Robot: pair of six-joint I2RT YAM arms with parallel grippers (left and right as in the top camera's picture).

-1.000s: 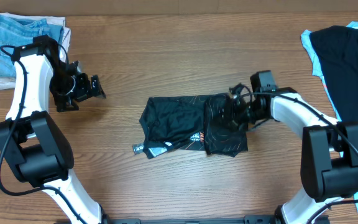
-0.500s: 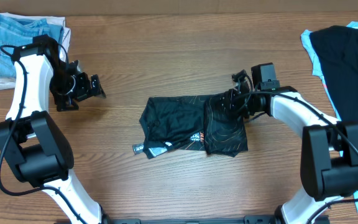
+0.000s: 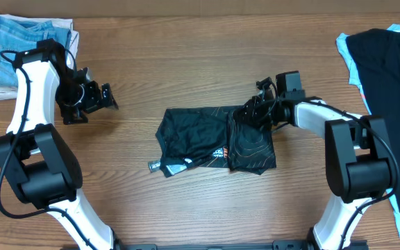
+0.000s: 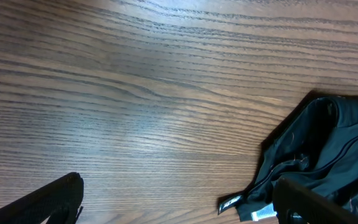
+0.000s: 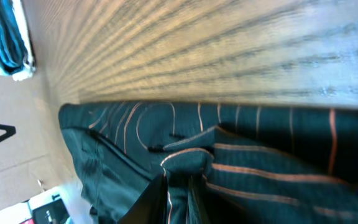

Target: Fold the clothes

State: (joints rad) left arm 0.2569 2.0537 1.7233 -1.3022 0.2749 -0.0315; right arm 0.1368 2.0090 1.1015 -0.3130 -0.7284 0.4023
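The black sports shirt (image 3: 207,139) with thin orange lines lies partly folded in the middle of the table, with a white label at its lower left. My right gripper (image 3: 253,111) is at the shirt's upper right corner, shut on a pinched fold of the fabric (image 5: 188,158); the fingers (image 5: 179,190) clamp it. My left gripper (image 3: 106,97) is open and empty, well left of the shirt, above bare wood. In the left wrist view the open fingers (image 4: 179,211) frame the table, and the shirt's edge (image 4: 328,143) shows at the right.
Light-blue jeans (image 3: 23,38) lie folded on a white cloth at the back left corner. A black garment (image 3: 387,69) over a light-blue one lies at the right edge.
My right gripper has moved toward the back along the shirt's upper right corner, pulling fabric with it. The left arm has not moved.
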